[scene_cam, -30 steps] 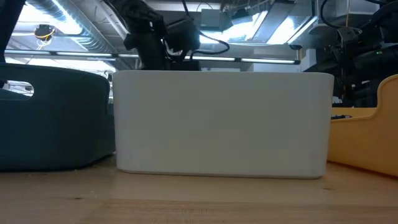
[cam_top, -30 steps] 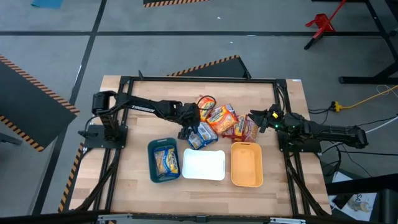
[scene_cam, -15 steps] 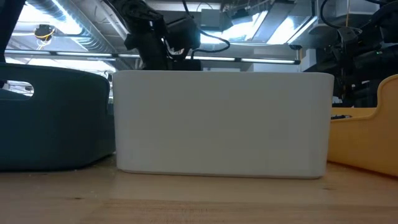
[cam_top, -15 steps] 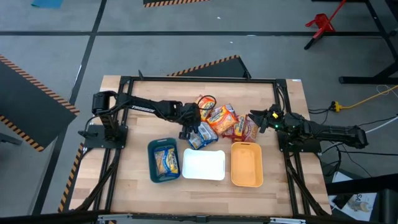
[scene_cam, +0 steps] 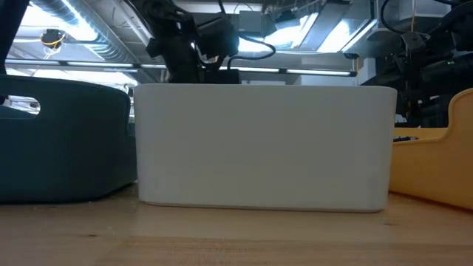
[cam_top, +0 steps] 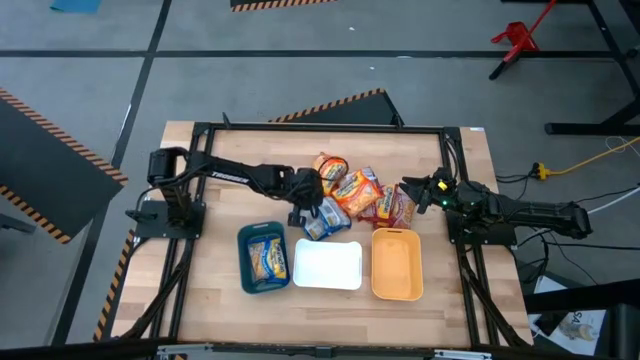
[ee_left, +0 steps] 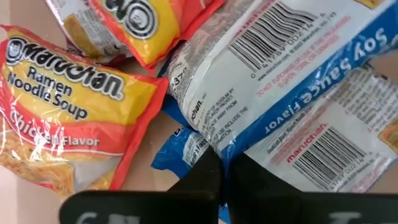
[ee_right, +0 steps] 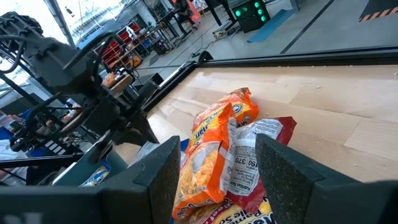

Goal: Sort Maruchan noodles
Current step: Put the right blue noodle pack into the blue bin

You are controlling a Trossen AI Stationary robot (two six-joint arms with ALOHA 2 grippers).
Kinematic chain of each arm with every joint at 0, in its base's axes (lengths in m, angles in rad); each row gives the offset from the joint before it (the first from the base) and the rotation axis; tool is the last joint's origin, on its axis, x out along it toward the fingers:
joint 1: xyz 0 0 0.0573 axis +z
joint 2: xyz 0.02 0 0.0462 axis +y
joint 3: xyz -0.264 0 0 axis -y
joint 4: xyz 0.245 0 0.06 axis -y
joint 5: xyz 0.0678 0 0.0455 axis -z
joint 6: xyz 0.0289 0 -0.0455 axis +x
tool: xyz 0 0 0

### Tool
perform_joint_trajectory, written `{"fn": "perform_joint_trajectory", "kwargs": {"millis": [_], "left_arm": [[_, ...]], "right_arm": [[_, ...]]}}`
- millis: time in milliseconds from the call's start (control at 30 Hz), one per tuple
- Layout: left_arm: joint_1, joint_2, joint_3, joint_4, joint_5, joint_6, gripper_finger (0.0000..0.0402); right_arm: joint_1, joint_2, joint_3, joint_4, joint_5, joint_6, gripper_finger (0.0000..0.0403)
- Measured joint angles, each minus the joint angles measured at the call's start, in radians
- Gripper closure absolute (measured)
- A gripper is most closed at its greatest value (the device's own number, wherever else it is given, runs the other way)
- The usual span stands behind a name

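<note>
On table (cam_top: 210,290): teal tray (cam_top: 244,272) w/ 1 blue packet (cam_top: 266,259); white tray (cam_top: 327,265), orange tray (cam_top: 397,265) bare.

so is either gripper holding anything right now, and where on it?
Left gripper is shut on the edge of a blue packet in the pile. Right gripper is open over the red packet, holding nothing.

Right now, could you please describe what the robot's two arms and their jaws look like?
Both arms are dark and slender. The left arm carries white lettering along its link, ending in the left gripper. The right gripper has broad dark jaws; a green light glows beside it, and black cables trail behind.
</note>
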Motion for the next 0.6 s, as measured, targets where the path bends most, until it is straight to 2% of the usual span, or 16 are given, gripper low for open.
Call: {"fn": "perform_joint_trajectory", "kwargs": {"millis": [267, 600], "left_arm": [[-0.049, -0.054, 0.002, -0.075, -0.028, -0.196, 0.0401], [-0.064, -0.196, 0.002, -0.094, -0.035, -0.519, 0.0401]], "right_arm": [[0.000, 0.000, 0.000, 0.000, 0.000, 0.001, 0.0207], [0.000, 0.000, 0.000, 0.000, 0.000, 0.002, 0.0207]]}}
